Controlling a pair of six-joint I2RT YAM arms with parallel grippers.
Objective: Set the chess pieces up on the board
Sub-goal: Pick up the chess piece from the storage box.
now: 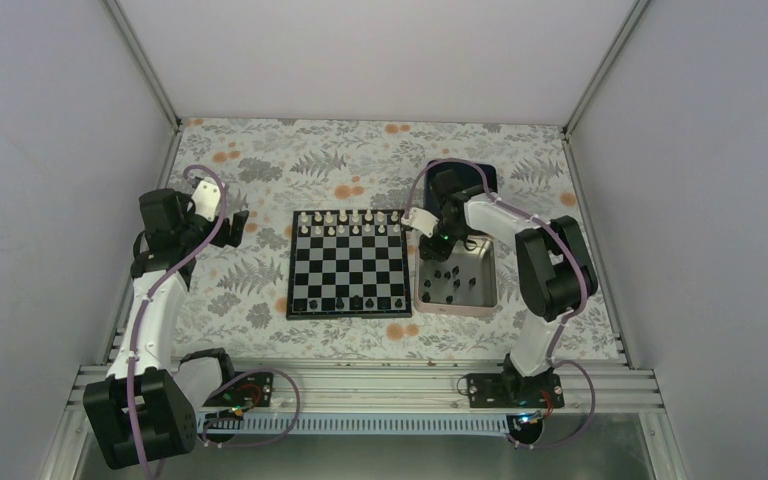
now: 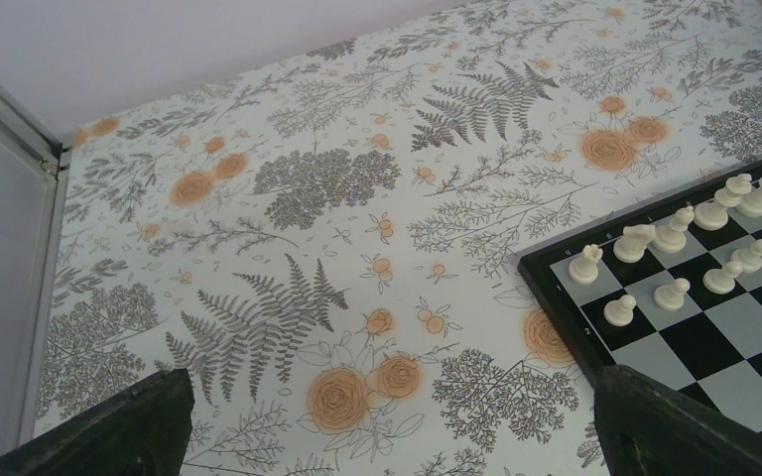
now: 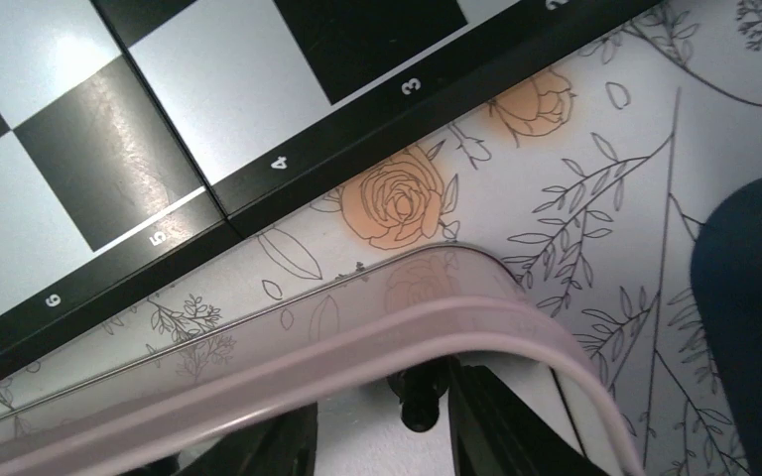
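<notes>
Silver tray (image 1: pixel 456 311) holds black pcs (image 1: pixel 450 280); R gripper (image 3: pixel 385 402) part-open around one; L gripper (image 2: pixel 389 375) wide-open, empty.

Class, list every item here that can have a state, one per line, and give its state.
Board: lying flat, partly set.
White pieces: upright in the far two rows.
Black pieces: mostly loose in the silver tray; a few on the board's near row.
Left arm: jaws open, empty.
Right arm: jaws open around one black piece.
</notes>
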